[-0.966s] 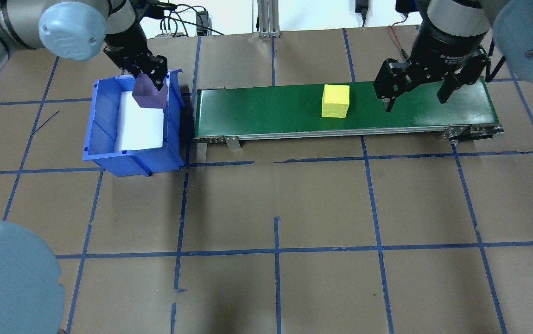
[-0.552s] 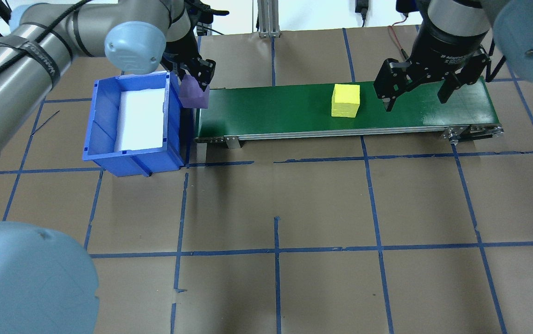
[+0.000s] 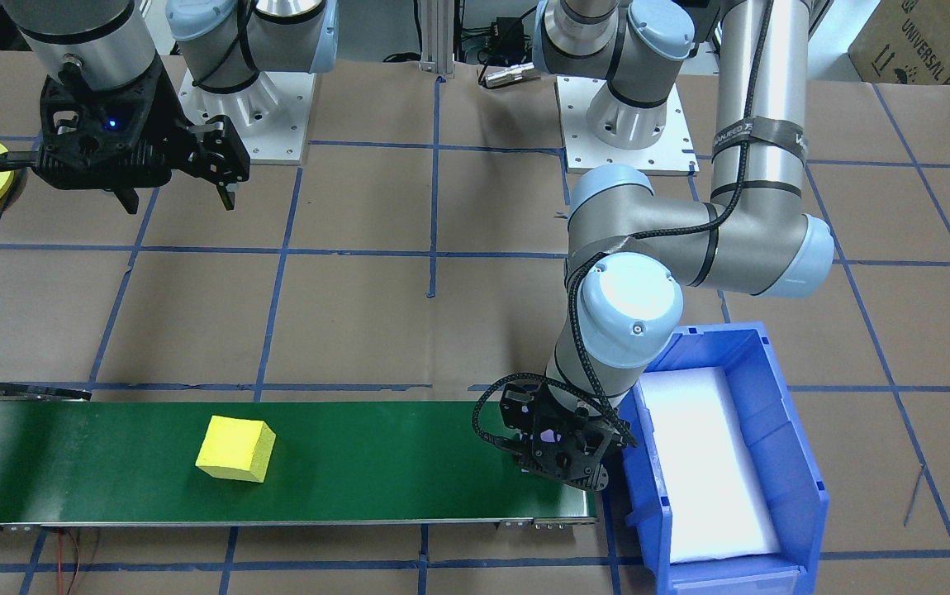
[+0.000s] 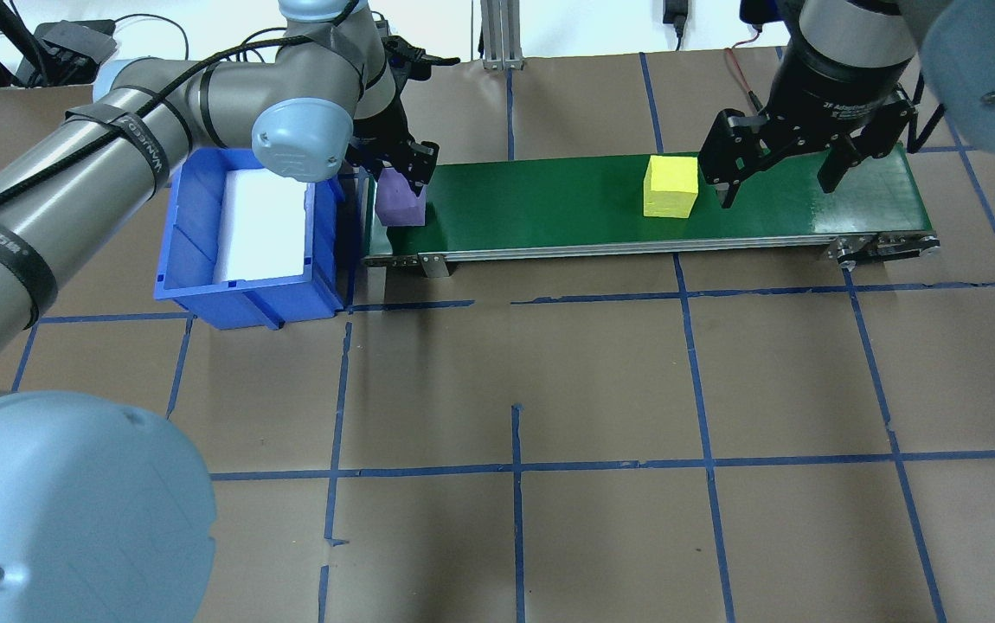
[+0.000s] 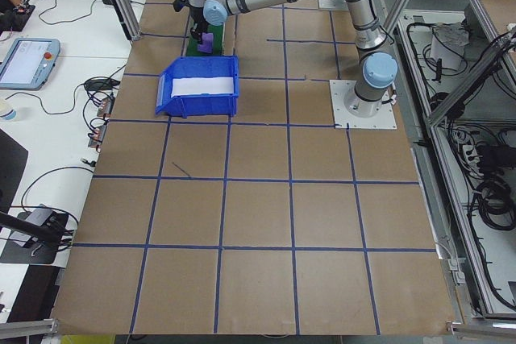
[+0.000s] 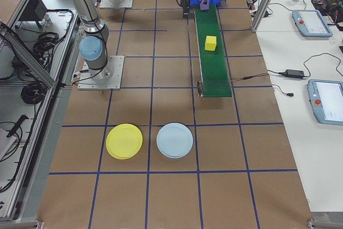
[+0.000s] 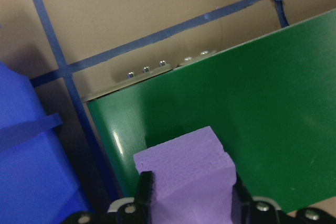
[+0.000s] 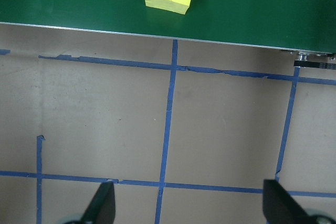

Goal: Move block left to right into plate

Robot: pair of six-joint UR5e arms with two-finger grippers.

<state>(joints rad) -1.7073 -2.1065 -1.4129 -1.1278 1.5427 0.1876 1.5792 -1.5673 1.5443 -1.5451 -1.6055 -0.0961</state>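
My left gripper (image 4: 401, 173) was clamped on the purple block (image 4: 400, 206) just above the conveyor belt (image 4: 549, 203)'s left end; it needed a flat, low release. The yellow block (image 4: 670, 186) rode the belt beside my right gripper (image 4: 776, 171), whose fingers were apart.

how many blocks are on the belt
2. A yellow block lies free toward the belt's right end, near the open right hand. A purple block sits at the left end, held in the left hand.

Cardboard box (image 3: 929, 37) reads "UNIVERSAL"; arm strap (image 3: 760, 136) perhaps "WANLEEO"
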